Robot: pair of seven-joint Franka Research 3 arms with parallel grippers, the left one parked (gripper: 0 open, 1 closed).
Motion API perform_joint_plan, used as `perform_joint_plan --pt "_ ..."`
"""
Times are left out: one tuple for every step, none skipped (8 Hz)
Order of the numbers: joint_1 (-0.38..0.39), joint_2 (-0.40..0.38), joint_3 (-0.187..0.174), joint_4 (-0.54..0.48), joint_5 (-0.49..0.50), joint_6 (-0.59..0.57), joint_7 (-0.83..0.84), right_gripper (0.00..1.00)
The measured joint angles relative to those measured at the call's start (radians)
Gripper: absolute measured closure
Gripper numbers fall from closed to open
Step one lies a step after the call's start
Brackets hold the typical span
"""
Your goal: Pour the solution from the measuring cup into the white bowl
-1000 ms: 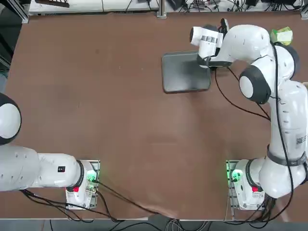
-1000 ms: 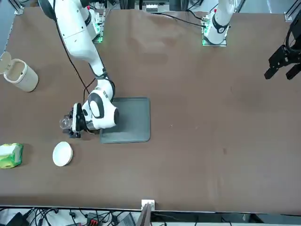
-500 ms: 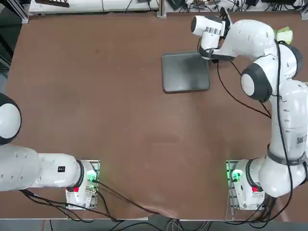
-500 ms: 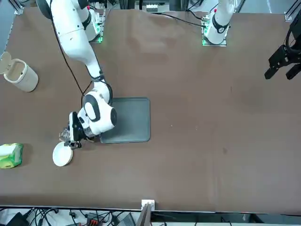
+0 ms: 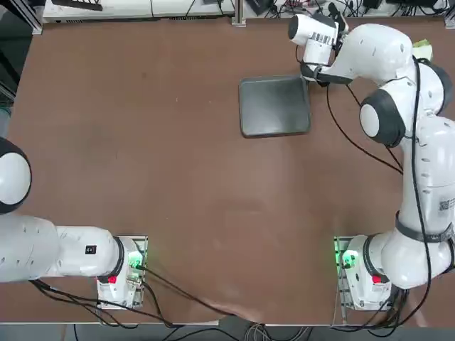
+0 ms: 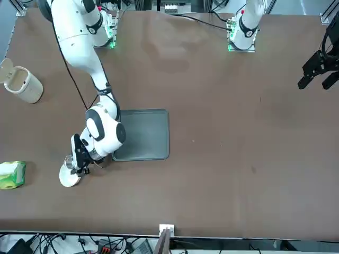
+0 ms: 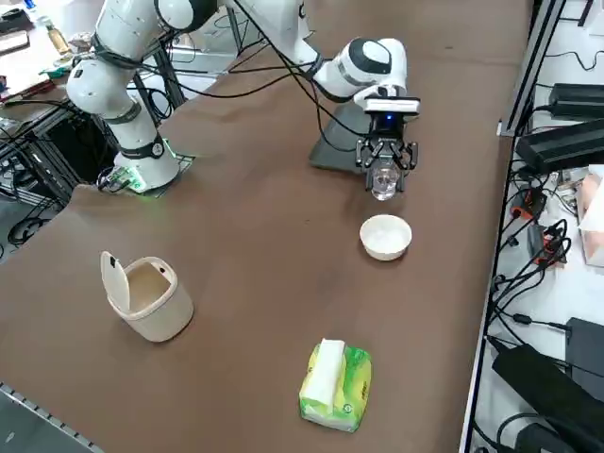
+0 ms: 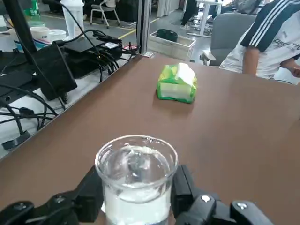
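Observation:
My right gripper (image 7: pixel 384 168) is shut on the measuring cup (image 7: pixel 382 182), a small clear glass. It hangs above the table between the grey tray (image 7: pixel 332 151) and the white bowl (image 7: pixel 386 236). From the front, the measuring cup (image 6: pixel 70 160) overlaps the rim of the white bowl (image 6: pixel 67 179). The wrist view shows the measuring cup (image 8: pixel 136 176) upright, with clear liquid in it, between two black fingers (image 8: pixel 91 193). Overhead, the right gripper (image 5: pixel 330 14) is near the table's far edge, and the arm hides the bowl.
A green-and-white pack (image 7: pixel 336 384) lies beyond the bowl, and an off-white lidded cylinder (image 7: pixel 146 294) stands nearer the right edge. The grey tray (image 5: pixel 275 105) lies beside the wrist. A seated person (image 8: pixel 269 37) is behind the table.
The right arm has carried the cup off the tray's corner, away from the robot, until it reaches the white bowl's rim. The grip stays closed.

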State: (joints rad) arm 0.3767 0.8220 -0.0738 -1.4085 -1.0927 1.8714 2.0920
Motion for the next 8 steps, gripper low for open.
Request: perform_joint_plan --pt "-0.013 0.0 0.0 0.0 0.0 0.03 -0.012 0.27" --pt "-0.03 0.0 0.0 0.0 0.001 0.06 -0.023 0.27" --pt "-0.048 0.0 0.002 0.0 0.005 0.086 -0.037 0.27" --pt "-0.068 0.0 0.003 0.001 0.032 0.113 -0.066 0.27" --pt "-0.085 0.0 0.004 0.006 0.092 0.135 -0.111 0.27" --pt "-0.1 0.0 0.004 0.023 0.164 0.148 -0.163 0.27" --pt "-0.112 -0.001 0.004 0.048 0.231 0.152 -0.217 0.27" --pt "-0.121 -0.002 0.004 0.068 0.292 0.152 -0.269 0.27"
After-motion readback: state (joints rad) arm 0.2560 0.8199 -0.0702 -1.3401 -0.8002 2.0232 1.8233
